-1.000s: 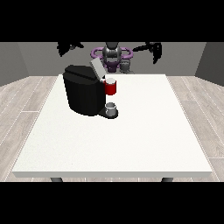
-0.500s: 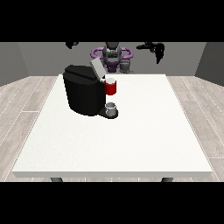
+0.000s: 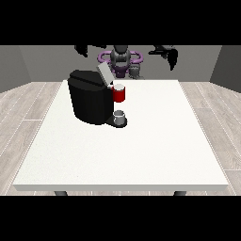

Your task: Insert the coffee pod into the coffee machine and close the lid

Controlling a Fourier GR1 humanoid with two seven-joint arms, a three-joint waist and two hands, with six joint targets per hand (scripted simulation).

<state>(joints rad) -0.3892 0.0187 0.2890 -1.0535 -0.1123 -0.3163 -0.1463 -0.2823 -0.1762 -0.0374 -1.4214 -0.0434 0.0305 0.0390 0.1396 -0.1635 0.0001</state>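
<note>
Front view: both hands hung raised behind the table's (image 3: 155, 155) far edge.
Coffee machine (image 3: 92, 101) stood near the far left corner, lid (image 3: 103, 73) up; neither hand's (image 3: 170, 55) (image 3: 83, 49) finger state could be told.

You see: coffee machine (image 3: 92, 101) matt black plastic look; table (image 3: 141, 150) white, faintly speckled, matt; floor (image 3: 28, 103) pale wood-plank look; red thing at machine (image 3: 119, 94) slightly glossy.
</note>
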